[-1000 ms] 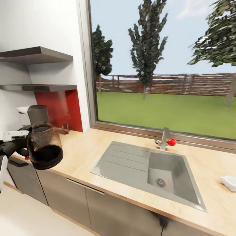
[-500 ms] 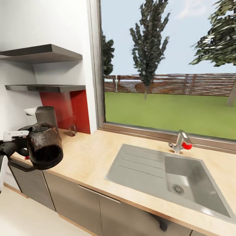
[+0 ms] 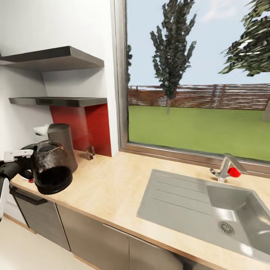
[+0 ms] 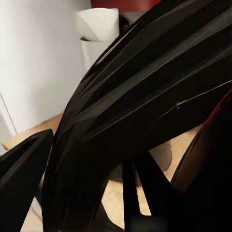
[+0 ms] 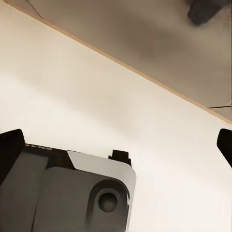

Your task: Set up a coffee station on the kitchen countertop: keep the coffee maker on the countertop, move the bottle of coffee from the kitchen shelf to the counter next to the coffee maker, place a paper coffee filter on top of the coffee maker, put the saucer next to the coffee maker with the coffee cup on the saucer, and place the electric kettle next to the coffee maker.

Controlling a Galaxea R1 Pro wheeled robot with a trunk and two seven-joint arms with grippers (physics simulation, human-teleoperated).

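The kitchen countertop (image 3: 112, 187) is being shown as a long light-wood worktop running under a wide window (image 3: 198, 75), with grey cabinet fronts (image 3: 93, 236) below it. An inset grey steel sink (image 3: 195, 202) is being seen toward the right of the head view, with a tap (image 3: 227, 168) bearing a red knob behind it. Two dark wall shelves (image 3: 56, 60) are being seen above the counter's left end, over a red wall panel (image 3: 95, 127). The coffee maker (image 3: 62, 144) is being kept standing on the counter beneath the shelves, with something white showing at its left shoulder. The electric kettle (image 3: 50, 167) is being held up in front of the coffee maker, over the counter's front edge, its brownish glass body upright. The left gripper (image 3: 26, 165) is being kept clenched on the kettle's black handle, which is looming large and dark in the left wrist view. The right gripper (image 5: 116, 145) is being held over pale floor beside a cabinet front, its two dark fingertips standing wide apart, released.
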